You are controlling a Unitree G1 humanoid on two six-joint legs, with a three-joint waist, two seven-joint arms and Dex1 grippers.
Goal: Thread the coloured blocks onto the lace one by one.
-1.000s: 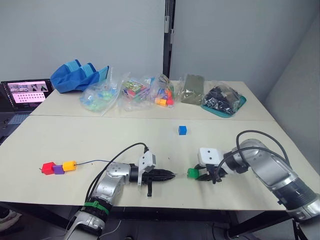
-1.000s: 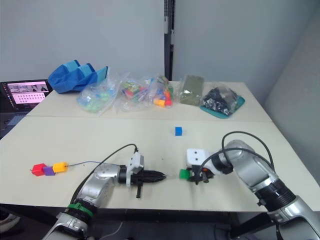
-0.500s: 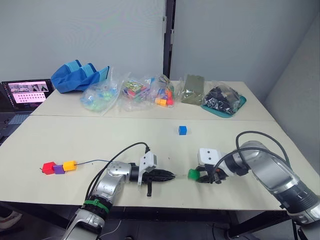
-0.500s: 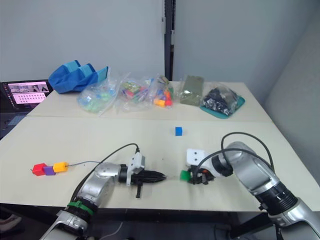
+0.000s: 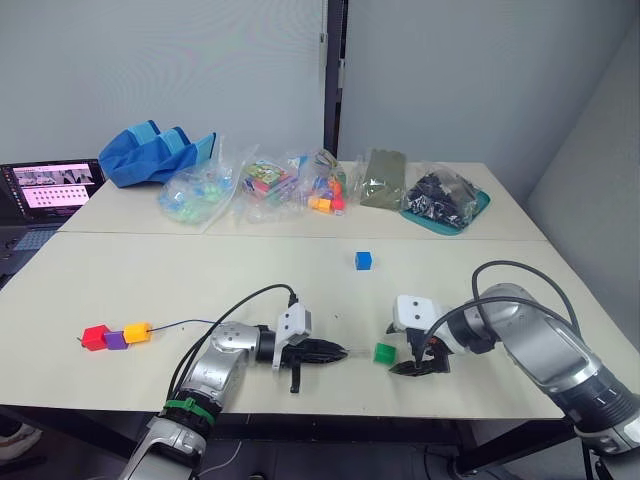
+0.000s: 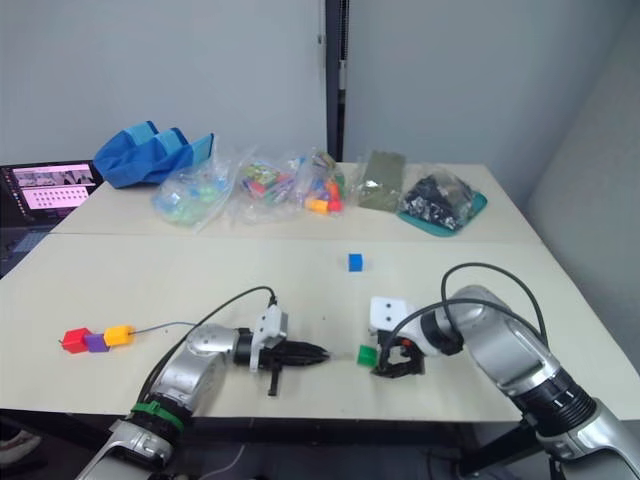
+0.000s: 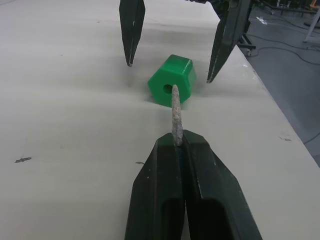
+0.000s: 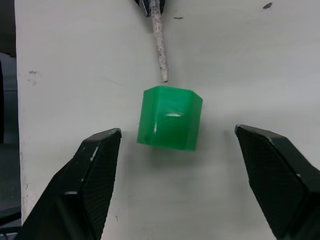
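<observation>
From the head camera I see the green block (image 5: 384, 352) lying free on the near part of the tabletop (image 5: 200, 280), between my two grippers. My left gripper (image 5: 335, 351) lies low on the tabletop just left of it, clenched on the lace tip. The dark lace (image 5: 185, 323) runs off to the left, where the red block (image 5: 95, 337), purple block (image 5: 116, 340) and yellow-orange block (image 5: 137, 331) sit threaded side by side near the left edge. My right gripper (image 5: 418, 366) is just right of the green block, released. The blue block (image 5: 363, 260) rests alone farther back, near the middle. Clear bags of toy pieces (image 5: 265, 185) line the far side, with a blue bag (image 5: 155, 150) at far left.

In the left wrist view my fingers (image 7: 160, 200) pinch the pale lace tip (image 7: 176, 112), which points at the hole in the green block's facing side and appears just short of it.

In the right wrist view my fingers (image 8: 92, 180) are spread wide on either side of the green block, touching nothing, and the lace tip ends just beside the block's far face
</observation>
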